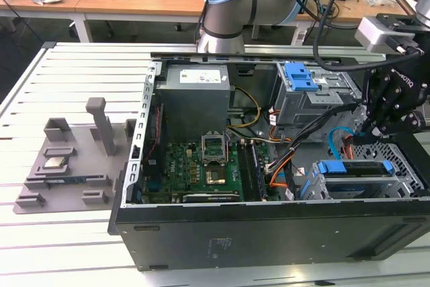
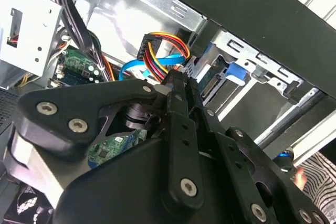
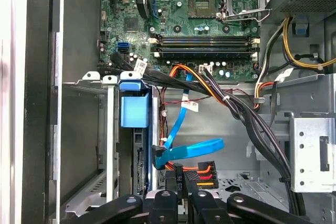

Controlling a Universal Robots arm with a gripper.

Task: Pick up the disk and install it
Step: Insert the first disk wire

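Over at the exterior view's right, the arm reached down into the open computer case (image 1: 269, 233), its gripper (image 1: 388, 122) with jaws pressed together, holding nothing. Just below the jaws, the disk (image 1: 356, 169) sat slotted in its bay, long axis running across the case, hemmed by cables (image 3: 247, 124) and the case wall.

table: we've got a white slatted bench (image 1: 74, 72)
on it: open PC case (image 1: 269, 233), grey parts tray (image 1: 67, 166)
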